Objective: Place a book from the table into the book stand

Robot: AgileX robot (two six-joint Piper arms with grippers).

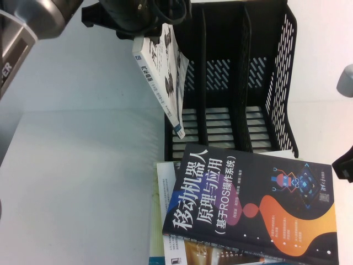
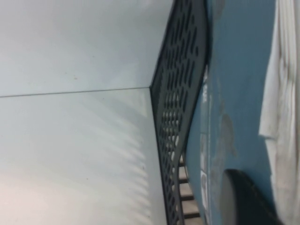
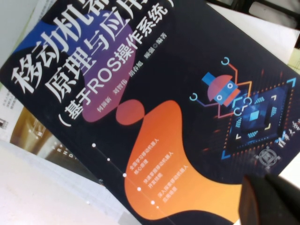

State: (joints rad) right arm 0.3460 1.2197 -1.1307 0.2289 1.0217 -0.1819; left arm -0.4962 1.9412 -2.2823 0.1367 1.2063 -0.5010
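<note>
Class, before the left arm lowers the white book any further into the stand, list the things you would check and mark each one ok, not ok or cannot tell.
1. The book is held by the left hand at its upper end: ok.
2. Its lower corner is inside the leftmost compartment of the book stand: ok.
3. The book stands upright: not ok, it tilts.
4. That compartment has nothing else in it: ok.
5. The grip is firm: cannot tell, its contact is hidden.
6. The right hand is away from the stand, at the table's right edge beside the black-and-orange book: ok.
</note>
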